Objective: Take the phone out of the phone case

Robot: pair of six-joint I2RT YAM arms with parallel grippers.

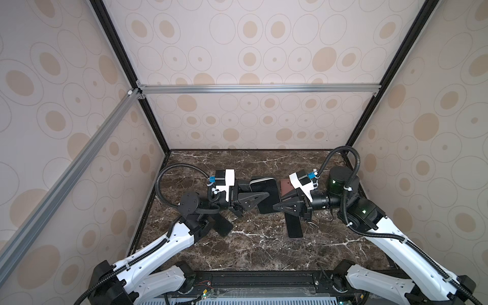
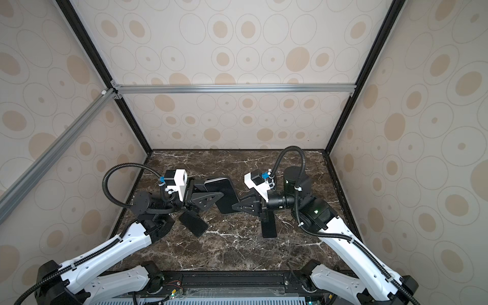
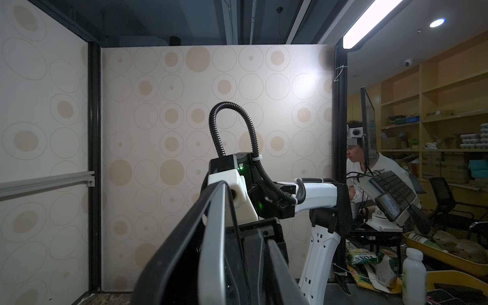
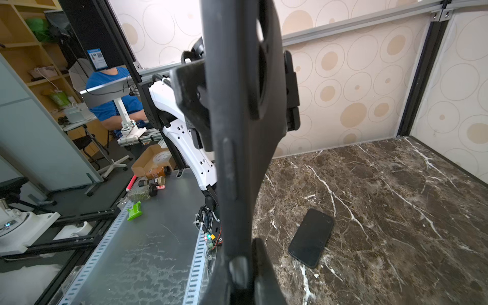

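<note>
Both grippers hold a black phone (image 1: 264, 190) with a silver rim in the air over the middle of the marble table (image 1: 264, 250). My left gripper (image 1: 266, 195) is shut on it from the left. In the left wrist view the silver phone edge (image 3: 214, 237) stands beside one finger (image 3: 277, 264), and the black phone case (image 3: 171, 250) bows away from that edge on its other side. My right gripper (image 1: 276, 206) is shut on the phone case (image 4: 237, 118) from the right. The case's camera cut-outs face the right wrist camera.
A black phone (image 1: 223, 225) lies on the table under the left arm, and it also shows as the black phone (image 4: 311, 237) in the right wrist view. Another dark slab (image 1: 294, 225) lies below the right gripper. A brown flat item (image 1: 286, 186) lies behind the right wrist. Patterned walls close three sides.
</note>
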